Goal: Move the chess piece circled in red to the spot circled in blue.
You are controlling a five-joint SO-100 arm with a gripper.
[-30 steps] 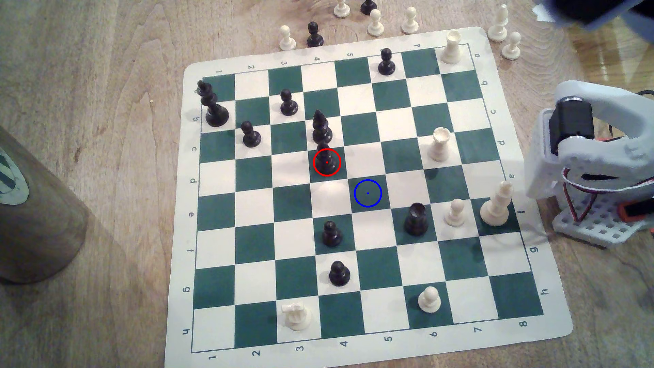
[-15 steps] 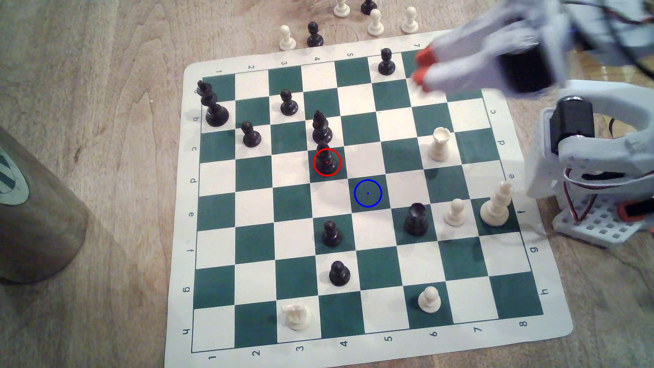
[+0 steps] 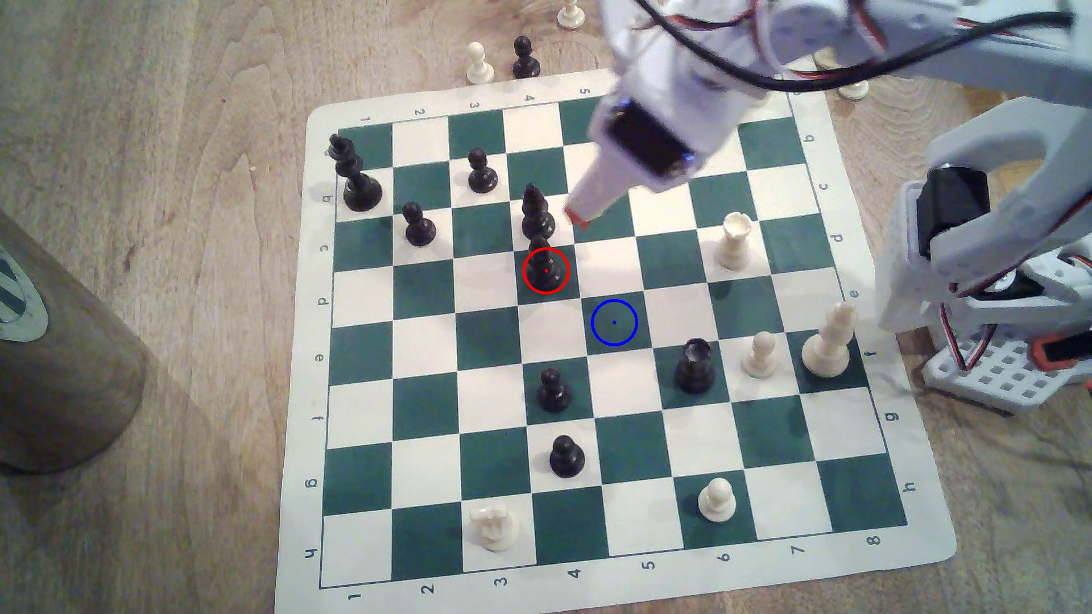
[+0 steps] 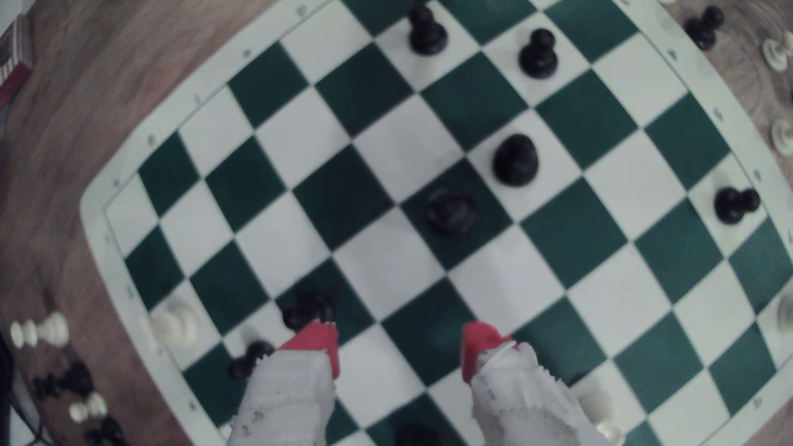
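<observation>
The chess piece circled in red (image 3: pixel 545 265) is a black piece on a dark green square near the board's middle. A taller black piece (image 3: pixel 536 211) stands directly behind it. The spot circled in blue (image 3: pixel 614 322) is a bare green square, one step diagonally toward the exterior view's lower right. My gripper (image 3: pixel 578 216) hangs above the board just right of the taller piece and holds nothing. In the wrist view my gripper (image 4: pixel 399 349) is open, its red fingertips (image 4: pixel 317 343) wide apart. The circled piece (image 4: pixel 452 211) lies ahead of them on its green square.
A black rook (image 3: pixel 694 366), two black pawns (image 3: pixel 553 389) and white pieces (image 3: pixel 733 241) stand around the blue ring. Captured pieces (image 3: pixel 525 58) sit beyond the board's far edge. A brown cylinder (image 3: pixel 59 366) is at the left, and the arm's base (image 3: pixel 993 265) at the right.
The arm has swung in from the exterior view's upper right corner across the board. Its gripper tips are now beside the tall black piece. No chess piece has moved.
</observation>
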